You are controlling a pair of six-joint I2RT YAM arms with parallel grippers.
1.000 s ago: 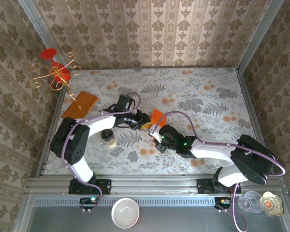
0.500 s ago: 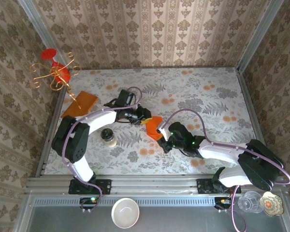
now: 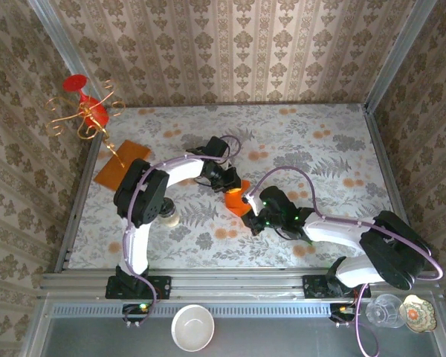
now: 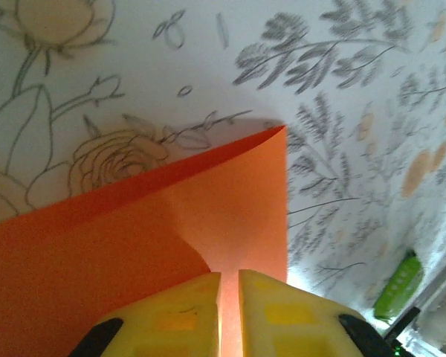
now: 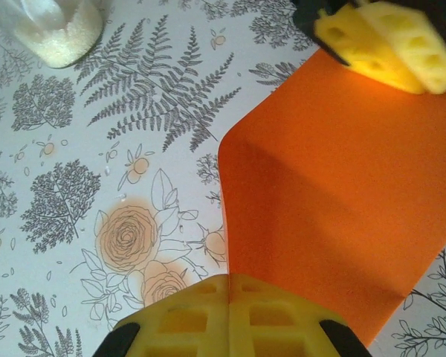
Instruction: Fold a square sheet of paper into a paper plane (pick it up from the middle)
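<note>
The square sheet of paper (image 3: 237, 201) is bright red-orange and is held bent over the floral table between my two grippers. My left gripper (image 3: 233, 185) comes in from the far side. In the left wrist view its yellow fingers (image 4: 182, 309) are nearly shut, with a strip of the sheet (image 4: 238, 193) running into the thin gap between them. My right gripper (image 3: 254, 211) is on the near side. In the right wrist view its fingers (image 5: 201, 312) are pressed together on the sheet's (image 5: 334, 186) near edge, and the left gripper's fingers (image 5: 390, 41) show at the far corner.
A jar of white grains (image 3: 168, 214) stands left of the paper, and also shows in the right wrist view (image 5: 56, 26). A duller amber sheet (image 3: 121, 162) lies at the far left beside a gold wire stand (image 3: 85, 115). A white bowl (image 3: 192, 327) and a glass (image 3: 383, 311) sit below the table edge.
The left arm swung right and its jaws narrowed onto the sheet's far edge. The paper came slightly nearer and lower, still held by the right gripper.
</note>
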